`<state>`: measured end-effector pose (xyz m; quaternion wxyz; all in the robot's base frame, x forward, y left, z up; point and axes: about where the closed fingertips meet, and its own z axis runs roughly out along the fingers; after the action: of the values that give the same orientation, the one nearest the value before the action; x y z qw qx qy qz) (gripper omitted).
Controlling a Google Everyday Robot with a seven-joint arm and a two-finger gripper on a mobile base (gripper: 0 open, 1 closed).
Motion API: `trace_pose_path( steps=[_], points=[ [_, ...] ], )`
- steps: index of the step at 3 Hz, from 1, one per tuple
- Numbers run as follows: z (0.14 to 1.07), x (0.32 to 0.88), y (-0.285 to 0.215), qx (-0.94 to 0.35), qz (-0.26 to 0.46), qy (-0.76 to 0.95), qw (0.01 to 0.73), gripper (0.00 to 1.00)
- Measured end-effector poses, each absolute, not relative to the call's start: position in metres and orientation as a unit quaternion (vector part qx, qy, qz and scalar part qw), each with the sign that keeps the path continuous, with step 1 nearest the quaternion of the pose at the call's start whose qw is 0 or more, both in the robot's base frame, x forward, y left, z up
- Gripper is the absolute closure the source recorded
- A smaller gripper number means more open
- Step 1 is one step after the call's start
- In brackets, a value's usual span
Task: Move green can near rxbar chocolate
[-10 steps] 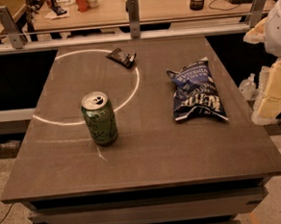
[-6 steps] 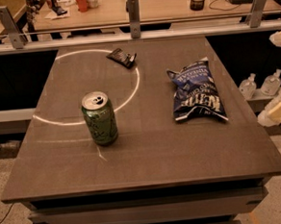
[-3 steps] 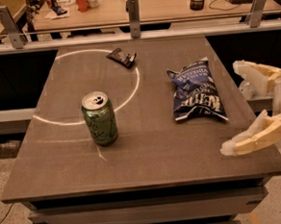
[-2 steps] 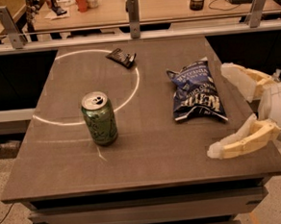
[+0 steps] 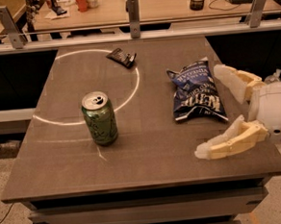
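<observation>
At the right edge of the bench [image 5: 149, 164] your gripper [image 5: 209, 113] hangs, jaws spread; approach the green can [image 5: 99, 119] low and centred.

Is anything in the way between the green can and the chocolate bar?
No, only bare table lies between green can and rxbar chocolate. The open pincer is far right, by the chip bag.

Cream-fingered claw [image 5: 208, 112], over table [image 5: 156, 132] at right, white wrist [image 5: 280, 109]

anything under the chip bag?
Only the table shows around the chip bag; whatever lies beneath it is covered. The pincer hangs open at the bag's right, empty.
</observation>
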<state>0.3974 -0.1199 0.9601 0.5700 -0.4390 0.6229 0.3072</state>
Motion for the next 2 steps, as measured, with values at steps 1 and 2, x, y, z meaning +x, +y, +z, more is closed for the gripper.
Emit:
trace_pose_path(
  steps=[1,2],
  points=[
    [0.944,0.410,-0.092,-0.436,0.304,0.624,0.573,0.00],
    [0.923,0.430,-0.064,-0.432,0.311,0.615,0.581,0.00]
  ],
)
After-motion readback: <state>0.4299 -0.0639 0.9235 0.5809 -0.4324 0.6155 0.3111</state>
